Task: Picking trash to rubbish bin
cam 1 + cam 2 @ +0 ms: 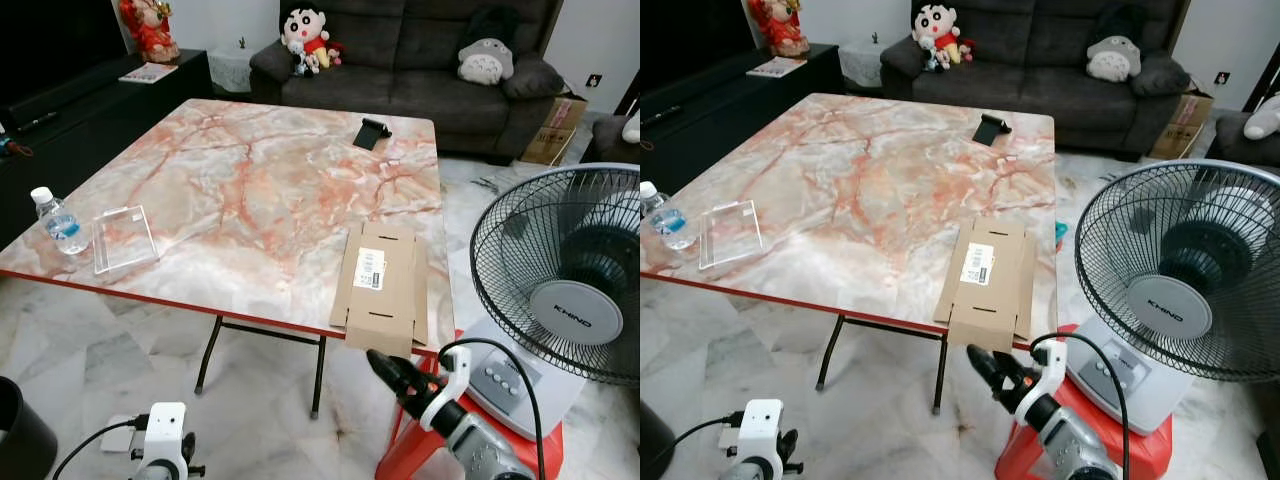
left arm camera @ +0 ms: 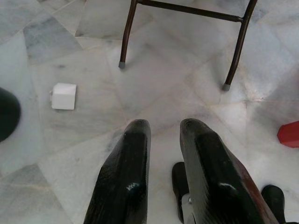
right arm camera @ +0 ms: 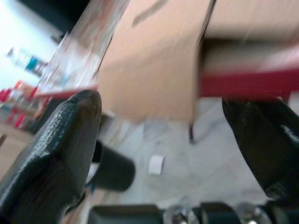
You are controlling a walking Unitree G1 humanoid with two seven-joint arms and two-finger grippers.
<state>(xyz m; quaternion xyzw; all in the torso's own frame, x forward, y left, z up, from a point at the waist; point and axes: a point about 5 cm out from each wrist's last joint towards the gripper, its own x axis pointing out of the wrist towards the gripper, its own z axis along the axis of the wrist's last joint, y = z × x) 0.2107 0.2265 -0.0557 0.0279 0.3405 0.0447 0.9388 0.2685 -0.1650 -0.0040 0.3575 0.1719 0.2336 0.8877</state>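
Nearest the camera, the left end effector (image 2: 161, 163) hangs low over the marble floor (image 2: 177, 84), fingers nearly together with a narrow gap and nothing between them. Near it on the floor lie a small white block (image 2: 63, 96) and the rounded edge of a black bin (image 1: 20, 435).

Right end effector (image 1: 392, 373) is raised just below the near edge of the table (image 1: 250, 190), fingers spread wide apart and empty. In the right wrist view, the overhanging end of the flattened cardboard box (image 1: 380, 283) sits between the fingertips without touching them.

Flattened cardboard box: lies flat on the near right part of the table, one end projecting past the red table edge; a white label faces up.

Near left corner of the table: a clear plastic tray (image 1: 123, 238), with a small plastic water bottle (image 1: 58, 222) upright just beside it. Far right part of the table: a small black object (image 1: 371, 132), type not discernible.

Right of the table: a standing fan (image 1: 565, 285) rests on a red stool (image 1: 420, 450). Beyond the table: a dark sofa (image 1: 430, 60) carrying plush toys (image 1: 305, 38).
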